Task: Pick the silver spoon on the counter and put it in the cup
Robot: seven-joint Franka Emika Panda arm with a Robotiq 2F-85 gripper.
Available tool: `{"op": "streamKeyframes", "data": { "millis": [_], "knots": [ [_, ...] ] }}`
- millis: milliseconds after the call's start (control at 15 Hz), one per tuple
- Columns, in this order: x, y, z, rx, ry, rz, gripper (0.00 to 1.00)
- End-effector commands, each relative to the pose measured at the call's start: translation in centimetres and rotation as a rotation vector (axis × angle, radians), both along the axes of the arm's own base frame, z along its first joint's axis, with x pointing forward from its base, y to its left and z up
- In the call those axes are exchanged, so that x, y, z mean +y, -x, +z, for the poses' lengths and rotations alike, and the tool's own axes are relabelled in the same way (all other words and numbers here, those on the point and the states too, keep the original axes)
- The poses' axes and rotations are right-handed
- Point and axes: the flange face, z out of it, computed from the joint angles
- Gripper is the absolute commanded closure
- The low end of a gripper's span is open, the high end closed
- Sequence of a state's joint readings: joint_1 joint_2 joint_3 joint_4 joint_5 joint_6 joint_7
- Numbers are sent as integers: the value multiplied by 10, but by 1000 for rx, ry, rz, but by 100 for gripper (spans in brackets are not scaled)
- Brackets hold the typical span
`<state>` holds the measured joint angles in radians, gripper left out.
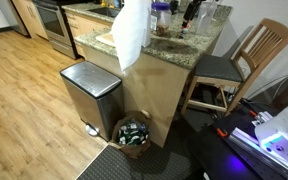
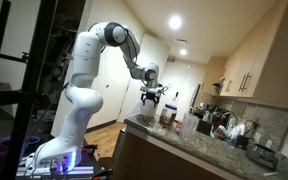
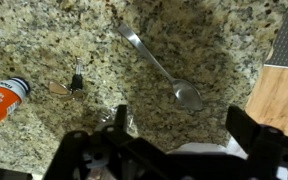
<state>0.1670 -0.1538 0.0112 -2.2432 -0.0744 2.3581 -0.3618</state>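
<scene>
The silver spoon lies flat on the speckled granite counter, its handle toward the top left and its bowl toward the lower right. My gripper hangs open above the counter. The spoon's bowl sits just beyond the gap between the fingers, and nothing is between them. In an exterior view the gripper hovers above the counter's end. Several containers stand on the counter, and I cannot tell which one is the cup.
A small set of keys and a lying bottle with an orange label are left of the spoon. A white towel hangs over the counter edge. Below stand a steel bin, a paper bag and a wooden chair.
</scene>
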Motion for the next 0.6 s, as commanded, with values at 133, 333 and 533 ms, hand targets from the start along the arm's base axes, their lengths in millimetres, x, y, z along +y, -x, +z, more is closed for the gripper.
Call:
{"op": "streamKeyframes", "data": {
  "millis": [133, 333, 533],
  "knots": [
    [9, -12, -47, 66, -47, 44, 0],
    [10, -9, -73, 107, -44, 43, 0],
    [12, -11, -74, 106, -30, 24, 0]
  ]
}}
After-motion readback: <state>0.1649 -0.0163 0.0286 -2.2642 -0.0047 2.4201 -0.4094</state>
